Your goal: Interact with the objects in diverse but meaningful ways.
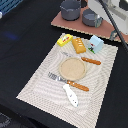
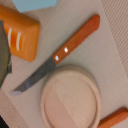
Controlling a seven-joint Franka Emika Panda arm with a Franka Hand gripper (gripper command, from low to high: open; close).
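So one plate, one knife and four toys are seen; gripper state can't be told.

Looks like a lab mock-up of a kitchen or dining setting rather than a real home: black-draped table, beige woven placemat laid with a tan wooden plate, orange-handled knife and fork. Toy food alongside (orange bread-like block, yellow printed block, pale blue carton), grey pots on a brown board behind.
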